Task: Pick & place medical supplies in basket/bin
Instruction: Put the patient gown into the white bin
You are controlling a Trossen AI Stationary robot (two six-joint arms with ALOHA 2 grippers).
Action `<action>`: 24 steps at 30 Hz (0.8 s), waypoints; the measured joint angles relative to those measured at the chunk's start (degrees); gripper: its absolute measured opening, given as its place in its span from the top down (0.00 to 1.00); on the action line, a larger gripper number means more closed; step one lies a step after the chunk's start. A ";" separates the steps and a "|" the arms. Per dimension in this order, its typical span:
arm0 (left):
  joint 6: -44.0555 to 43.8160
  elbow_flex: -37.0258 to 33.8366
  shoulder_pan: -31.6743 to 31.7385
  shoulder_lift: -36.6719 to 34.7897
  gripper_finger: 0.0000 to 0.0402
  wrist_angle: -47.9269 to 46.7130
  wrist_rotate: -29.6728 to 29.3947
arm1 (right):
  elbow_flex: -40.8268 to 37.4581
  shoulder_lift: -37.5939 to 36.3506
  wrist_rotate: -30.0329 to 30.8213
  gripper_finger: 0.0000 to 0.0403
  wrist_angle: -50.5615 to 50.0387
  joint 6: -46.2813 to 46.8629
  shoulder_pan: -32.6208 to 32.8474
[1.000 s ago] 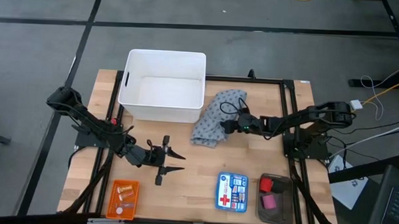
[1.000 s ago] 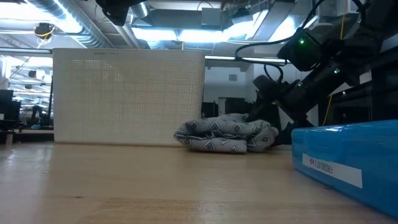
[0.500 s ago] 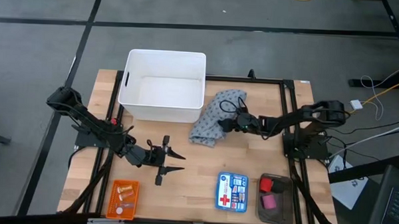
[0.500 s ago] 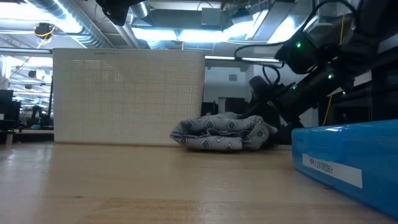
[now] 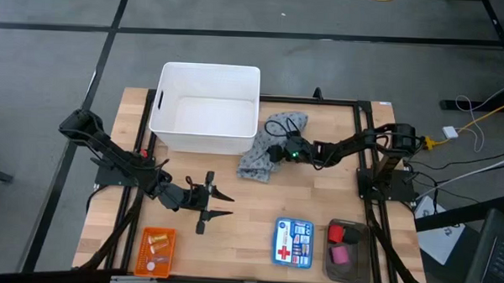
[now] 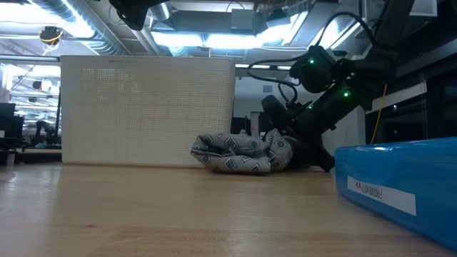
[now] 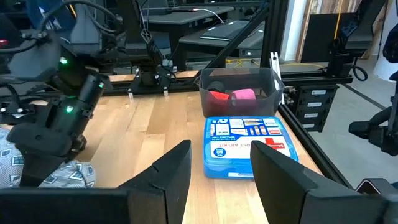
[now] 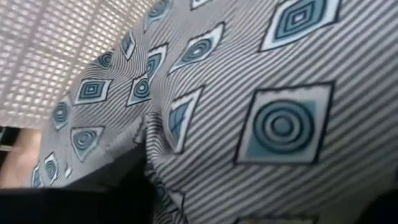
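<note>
The grey-blue patterned cloth (image 5: 267, 147) lies bunched on the table beside the white bin (image 5: 207, 115); it also shows in the low view (image 6: 239, 153). My right gripper (image 5: 277, 152) is low at the cloth's right side, open, with cloth filling its wrist view (image 8: 261, 106). My left gripper (image 5: 221, 203) waits open over bare table toward the near left, also seen in its wrist view (image 7: 221, 180). Red (image 5: 336, 233) and pink (image 5: 340, 255) pieces sit in a dark tray. Tan-gold vials (image 5: 154, 237) lie in an orange tray. My right gripper comes slanting down from the table's right and is pushed into the cloth's right side (image 5: 282, 144). One dark finger (image 8: 93, 193) lies against a fold (image 8: 168, 130), and cloth sits between the open fingers. The cloth rests on the table, heaped up against the gripper.
The white bin stands at the far side, just left of the cloth. A blue first-aid box (image 5: 293, 243) and the dark tray (image 5: 349, 262) sit near the near edge on the right, and the orange tray (image 5: 143, 262) on the left. Black frame rails run along the table's sides.
My right gripper has moved toward the table's left, into the cloth. The cloth's right part has been shoved left and heaped up, so the whole cloth is narrower and closer to the bin.
</note>
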 joint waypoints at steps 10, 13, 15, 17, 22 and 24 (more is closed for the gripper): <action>-0.75 0.00 -0.02 0.00 0.60 -0.14 0.24 | 0.58 -0.02 -3.10 0.93 -2.48 -4.06 -0.50; -0.77 0.00 -0.02 0.00 0.60 -0.14 0.30 | 0.58 -0.02 -4.18 0.93 -2.27 -4.52 -0.45; -0.75 0.00 -0.02 0.00 0.60 -0.14 0.32 | 0.58 -0.02 -4.19 0.93 -2.19 -5.28 0.04; -0.75 0.00 -0.02 0.00 0.60 -0.14 0.32 | 0.58 -0.02 -4.15 0.93 -2.06 -5.69 0.54; -0.75 0.00 -0.02 0.00 0.60 -0.14 0.39 | 0.49 -1.70 -3.62 0.93 -2.54 -6.95 1.47; -0.74 0.00 -0.02 0.00 0.61 -0.14 0.43 | 0.45 -3.24 -3.40 0.93 -2.50 -7.06 2.01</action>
